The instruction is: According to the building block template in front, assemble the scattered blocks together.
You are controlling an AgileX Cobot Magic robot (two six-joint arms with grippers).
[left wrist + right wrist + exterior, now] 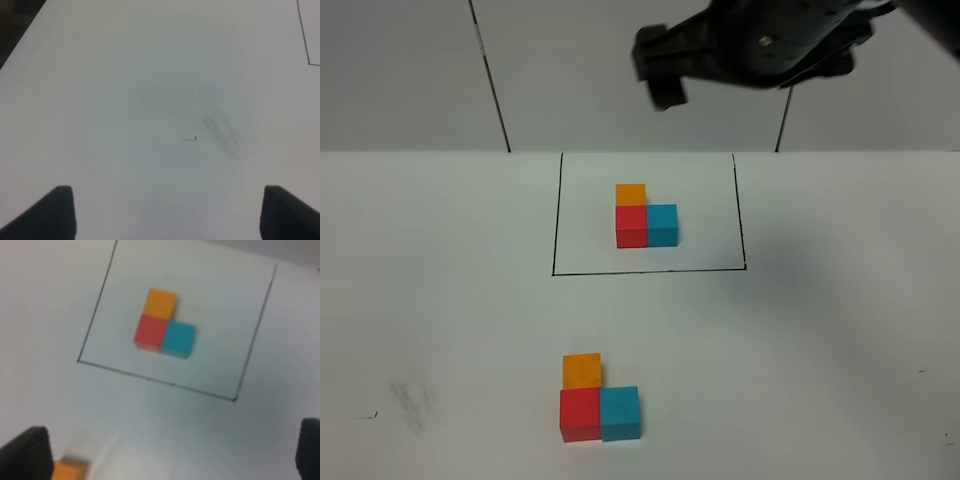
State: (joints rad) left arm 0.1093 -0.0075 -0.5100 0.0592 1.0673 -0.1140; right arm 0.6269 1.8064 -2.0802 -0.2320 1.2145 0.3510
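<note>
Orange, red and blue blocks sit near me on the white table, pressed into an L: orange behind red, blue touching red's right side. That matches the framed template farther back inside its black rectangle, so I judge the build finished, with nothing left but perhaps squaring the slightly skewed blue cube. My right claw hangs spread wide and empty above the template; my left claw is also spread, over bare table.
</note>
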